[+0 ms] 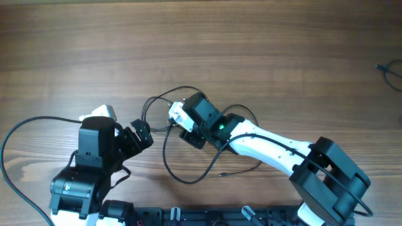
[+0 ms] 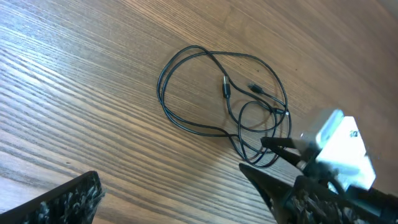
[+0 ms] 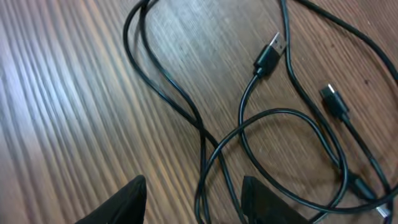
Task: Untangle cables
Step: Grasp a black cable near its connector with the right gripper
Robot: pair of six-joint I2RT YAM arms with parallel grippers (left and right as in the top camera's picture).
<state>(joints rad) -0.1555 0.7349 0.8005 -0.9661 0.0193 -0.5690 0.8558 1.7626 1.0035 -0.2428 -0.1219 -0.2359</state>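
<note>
Soft, even light covers the table [image 1: 251, 37], the cables [image 3: 266, 61] cast only faint shadows, pale glare washes the right wrist view's left side, and its near fingers [image 3: 121, 205] are dark and blurred.

Brown wood-grain tabletop [image 1: 188, 37] fills every view; grain runs lengthwise; soft diffuse light, faint sheen.

Cables [image 1: 165, 154] partly beneath the right gripper [image 1: 187, 130], probably their crossings.
</note>
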